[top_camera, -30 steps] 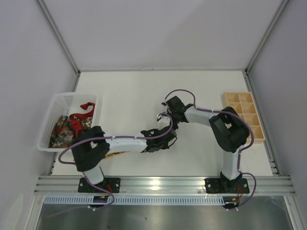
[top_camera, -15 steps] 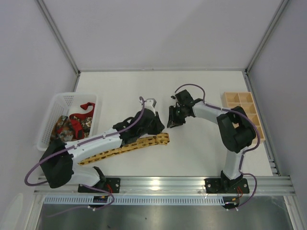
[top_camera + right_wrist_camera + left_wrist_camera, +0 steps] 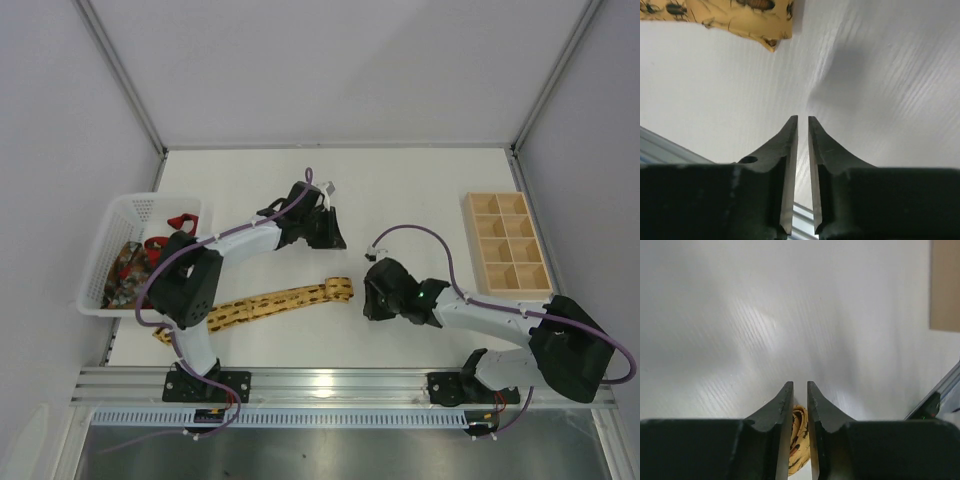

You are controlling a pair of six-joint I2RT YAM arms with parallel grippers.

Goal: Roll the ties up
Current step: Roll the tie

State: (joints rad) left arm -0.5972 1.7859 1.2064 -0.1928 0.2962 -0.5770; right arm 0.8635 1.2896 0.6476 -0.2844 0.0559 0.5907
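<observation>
- Top view: the yellow tie (image 3: 270, 302) lies partly rolled on the table (image 3: 400, 180), running from 8 o'clock up to the centre. Its broad end is nearest my grippers.
- Top view: the red tie (image 3: 180, 220) and the patterned tie (image 3: 125, 265) sit in the basket (image 3: 125, 205) at 9 o'clock. The tray (image 3: 505, 245) is at 3 o'clock.
- Top view: my left gripper (image 3: 330, 235) hovers at 12 o'clock of the yellow tie's broad end, apart from it. My right gripper (image 3: 372, 298) sits just at 3 o'clock of that end and isn't touching it.
- Left wrist: my left jaws are nearly together with only a thin slit between them, and they hold nothing. A bit of yellow tie (image 3: 799, 440) peeks through the gap at 6 o'clock, lying on the table beyond and not pinched.
- Right wrist: it's the same narrow slit here, and the jaws are empty. The yellow tie's edge (image 3: 730, 15) shows at 11 o'clock, well ahead of my fingertips, with bare table under them.
- Step in hand: as I read it, rolling has begun. The yellow tie is still mostly laid out and both my grippers are off the cloth.
- Next: I'd widen one pair of jaws, drop to the table at the broad end and nip the edge. Then I'd keep turning it over on itself toward 8 o'clock, with the other gripper pinning the strip so it doesn't slide.
</observation>
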